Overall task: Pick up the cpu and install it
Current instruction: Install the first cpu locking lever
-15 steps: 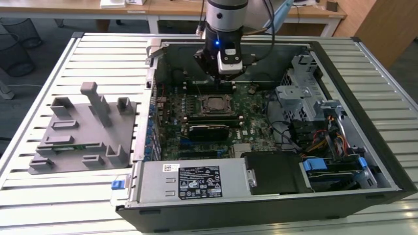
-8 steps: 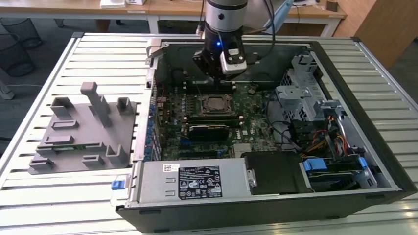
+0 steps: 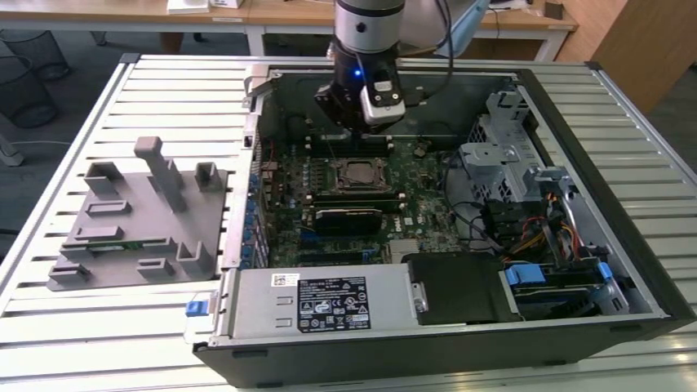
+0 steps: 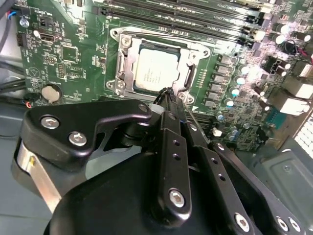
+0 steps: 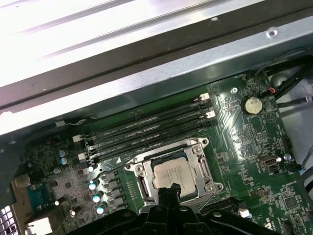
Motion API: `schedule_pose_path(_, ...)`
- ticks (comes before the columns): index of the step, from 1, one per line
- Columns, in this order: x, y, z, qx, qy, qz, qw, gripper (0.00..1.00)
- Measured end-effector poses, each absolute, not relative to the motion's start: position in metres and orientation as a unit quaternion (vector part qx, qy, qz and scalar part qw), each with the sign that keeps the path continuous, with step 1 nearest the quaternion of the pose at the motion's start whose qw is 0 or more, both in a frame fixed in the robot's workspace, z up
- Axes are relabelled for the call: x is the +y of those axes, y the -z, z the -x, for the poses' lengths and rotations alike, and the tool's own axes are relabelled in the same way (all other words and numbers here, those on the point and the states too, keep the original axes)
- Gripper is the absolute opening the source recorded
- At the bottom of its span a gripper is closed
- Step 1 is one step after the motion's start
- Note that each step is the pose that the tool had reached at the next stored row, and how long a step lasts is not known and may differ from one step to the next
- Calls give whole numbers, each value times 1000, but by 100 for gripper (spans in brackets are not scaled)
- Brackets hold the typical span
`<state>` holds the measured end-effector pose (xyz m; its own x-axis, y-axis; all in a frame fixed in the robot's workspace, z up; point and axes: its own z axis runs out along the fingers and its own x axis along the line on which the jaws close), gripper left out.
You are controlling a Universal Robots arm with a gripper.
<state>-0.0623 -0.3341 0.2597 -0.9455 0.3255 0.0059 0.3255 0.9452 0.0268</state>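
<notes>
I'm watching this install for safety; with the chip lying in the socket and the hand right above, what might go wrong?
The hand, its fingers closed together, sits just over the cpu; pushing down could press it crooked in the socket. The memory slots close beside could be clipped if the hand drifts sideways.

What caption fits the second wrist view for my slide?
Closed gripper poised just above the cpu seated in the motherboard socket, beside the memory slots.

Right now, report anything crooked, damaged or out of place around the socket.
Nothing stands out. The cpu lies flat and square inside the socket frame on the motherboard. The hand is just above the socket's edge, fingertips together, holding nothing.
</notes>
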Motion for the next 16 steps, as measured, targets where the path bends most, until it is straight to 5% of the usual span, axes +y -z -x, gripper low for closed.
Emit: schedule_pose_path(16,-334,-259,69,-996,14,84,2,11)
